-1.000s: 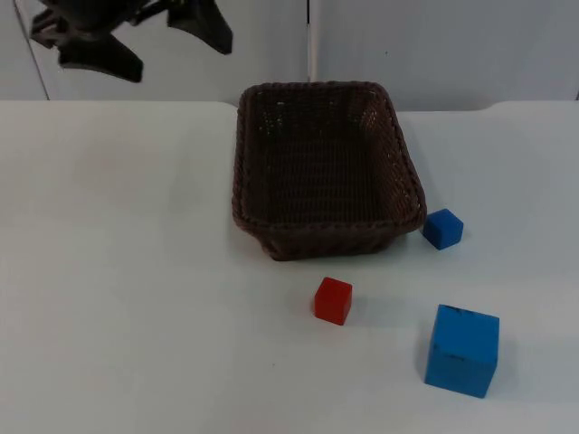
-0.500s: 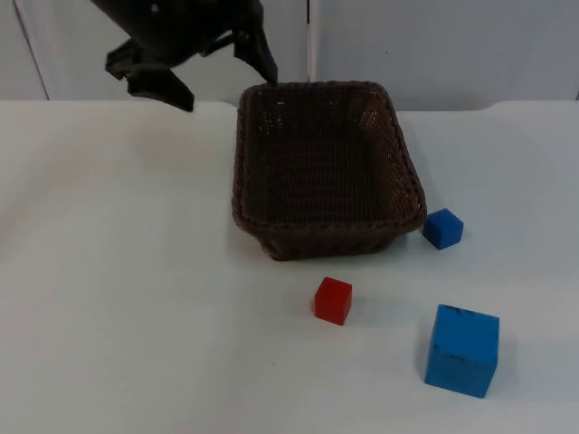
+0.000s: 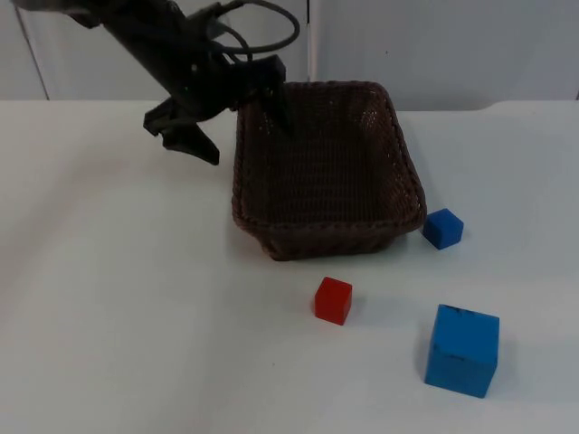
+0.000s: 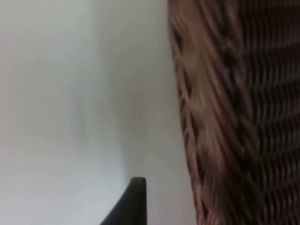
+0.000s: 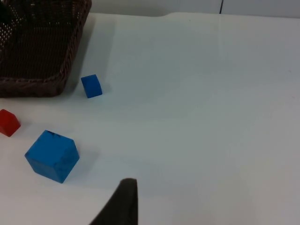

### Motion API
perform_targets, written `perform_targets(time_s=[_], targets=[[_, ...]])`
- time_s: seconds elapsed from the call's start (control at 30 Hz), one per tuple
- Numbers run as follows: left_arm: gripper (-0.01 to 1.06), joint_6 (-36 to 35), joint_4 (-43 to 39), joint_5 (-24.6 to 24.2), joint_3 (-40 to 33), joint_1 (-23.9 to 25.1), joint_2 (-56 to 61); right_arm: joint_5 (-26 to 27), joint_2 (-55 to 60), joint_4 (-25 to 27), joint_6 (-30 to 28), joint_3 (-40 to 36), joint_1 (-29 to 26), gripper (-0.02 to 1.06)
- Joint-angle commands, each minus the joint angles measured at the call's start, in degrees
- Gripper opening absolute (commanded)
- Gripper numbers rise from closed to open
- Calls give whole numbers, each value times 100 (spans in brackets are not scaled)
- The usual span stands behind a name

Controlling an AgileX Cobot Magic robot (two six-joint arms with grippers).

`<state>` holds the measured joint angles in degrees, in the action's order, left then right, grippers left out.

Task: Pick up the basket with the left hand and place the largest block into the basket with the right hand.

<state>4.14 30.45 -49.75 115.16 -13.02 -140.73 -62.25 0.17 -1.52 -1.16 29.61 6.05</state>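
Observation:
A dark brown wicker basket (image 3: 327, 237) stands on the white table at the middle back. My left gripper (image 3: 240, 127) is open at the basket's left rim, one finger outside the wall and the other over the inside. The left wrist view has the woven rim (image 4: 206, 117) close beside one fingertip (image 4: 133, 201). The largest block, a big blue cube (image 3: 462, 350), sits at the front right, also seen as the big blue cube (image 5: 51, 155) in the right wrist view. My right gripper (image 5: 124, 201) waits above the table, well away from that cube.
A small blue cube (image 3: 442, 228) lies just off the basket's front right corner. A red cube (image 3: 333, 300) sits in front of the basket. The grey partition wall (image 3: 452, 45) closes the back.
My left arm has come down from the upper left corner, moving right and forward until its open gripper reached the basket's left rim. Basket and blocks have not moved.

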Motion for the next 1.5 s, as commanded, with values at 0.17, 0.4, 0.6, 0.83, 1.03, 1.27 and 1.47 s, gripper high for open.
perform_targets(time_s=[0.17,0.4,0.6,0.83,1.03,1.27,1.47], targets=[[96,-190,-163,266,61,-135,-229,50,-17,26,-35,-9,-32,105],[90,-190,-208,265,50,-196,-406,50,-17,26,-35,-9,-32,105],[79,-299,-274,204,50,-196,-454,50,-17,26,-35,-9,-32,105],[42,-518,-283,204,50,-196,-454,50,-17,26,-35,-9,-32,105],[0,-661,-189,254,62,-182,-430,50,-17,26,-35,-9,-32,105],[0,-727,100,18,52,-160,13,50,-17,26,-35,-9,-32,105],[0,-761,17,-459,52,-150,621,50,-17,26,-35,-9,-32,105]])
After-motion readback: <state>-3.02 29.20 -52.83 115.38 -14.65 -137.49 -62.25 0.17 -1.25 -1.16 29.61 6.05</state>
